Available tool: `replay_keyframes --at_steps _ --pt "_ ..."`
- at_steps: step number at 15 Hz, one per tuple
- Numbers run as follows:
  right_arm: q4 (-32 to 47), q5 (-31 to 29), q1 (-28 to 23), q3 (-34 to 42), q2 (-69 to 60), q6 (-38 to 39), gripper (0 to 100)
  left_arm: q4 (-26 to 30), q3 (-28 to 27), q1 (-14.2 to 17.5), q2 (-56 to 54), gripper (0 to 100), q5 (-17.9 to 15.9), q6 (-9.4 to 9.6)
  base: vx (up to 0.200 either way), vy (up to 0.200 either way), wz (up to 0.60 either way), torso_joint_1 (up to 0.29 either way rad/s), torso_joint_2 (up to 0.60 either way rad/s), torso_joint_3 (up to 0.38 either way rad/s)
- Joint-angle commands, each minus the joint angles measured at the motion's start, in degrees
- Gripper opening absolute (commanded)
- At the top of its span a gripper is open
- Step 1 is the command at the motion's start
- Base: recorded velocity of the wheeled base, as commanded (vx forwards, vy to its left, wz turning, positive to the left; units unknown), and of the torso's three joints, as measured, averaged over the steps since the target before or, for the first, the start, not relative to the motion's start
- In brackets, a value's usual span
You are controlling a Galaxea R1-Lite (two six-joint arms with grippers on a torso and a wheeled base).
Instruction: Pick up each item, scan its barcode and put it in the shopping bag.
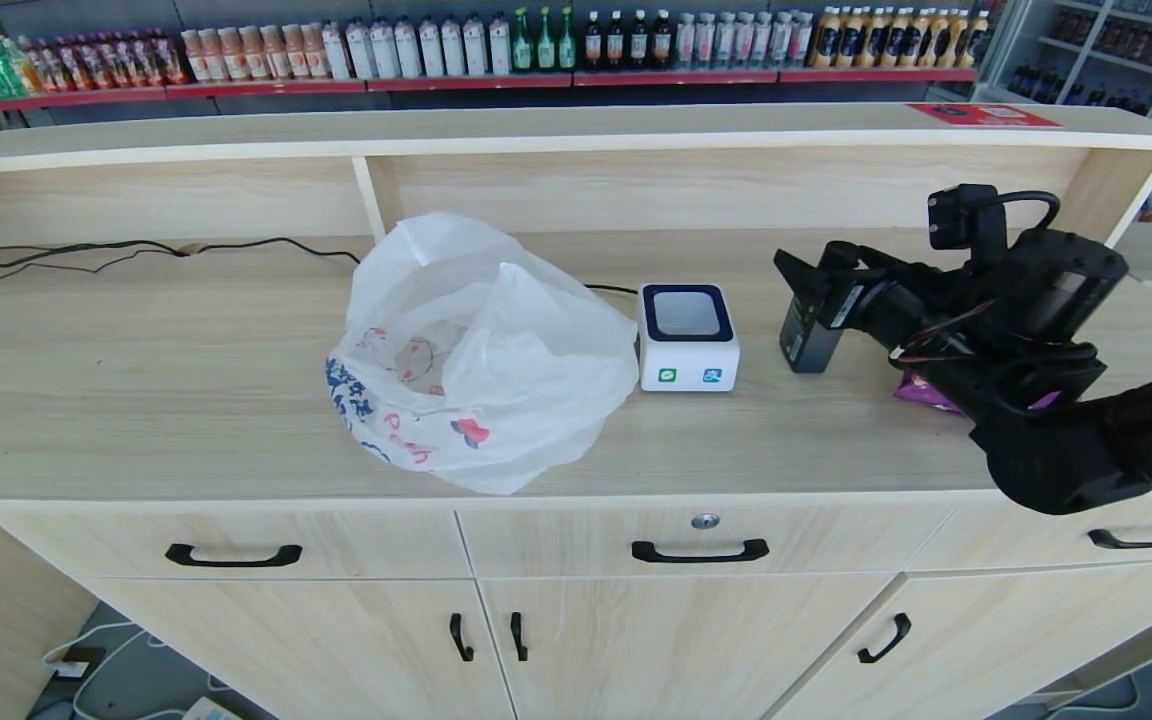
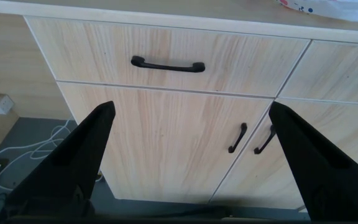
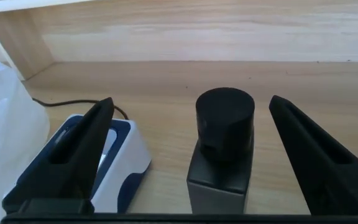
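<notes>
Hanging before a drawer (image 2: pixel 166 53) under the desk (image 1: pixel 136 400), the left pincer (image 2: pixel 191 106) is released. The white shopping bag (image 1: pixel 481 350) lies crumpled, its blue and red print unreadable. Just beside it, the scanner (image 1: pixel 688 335) shows green and blue icons. A black square bottle (image 1: pixel 808 325), round-capped, its pale label illegible, stands upright inside the released right pincer (image 3: pixel 191 102), untouched. A purple packet (image 1: pixel 921 392) lies under that arm.
</notes>
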Motion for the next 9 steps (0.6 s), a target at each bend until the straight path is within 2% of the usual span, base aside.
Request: replay_keyframes --at_steps 1,9 --pt "-0.02 0.00 -0.86 0.31 0.33 -0.12 100 0.00 0.00 0.02 0.00 100 0.00 -0.01 0.000 0.000 0.00 0.000 0.00 0.000" --pt "-2.04 0.00 -3.06 1.19 3.40 -0.30 100 0.00 0.00 0.02 0.00 100 0.00 -0.01 0.000 0.000 0.00 0.000 0.00 0.000"
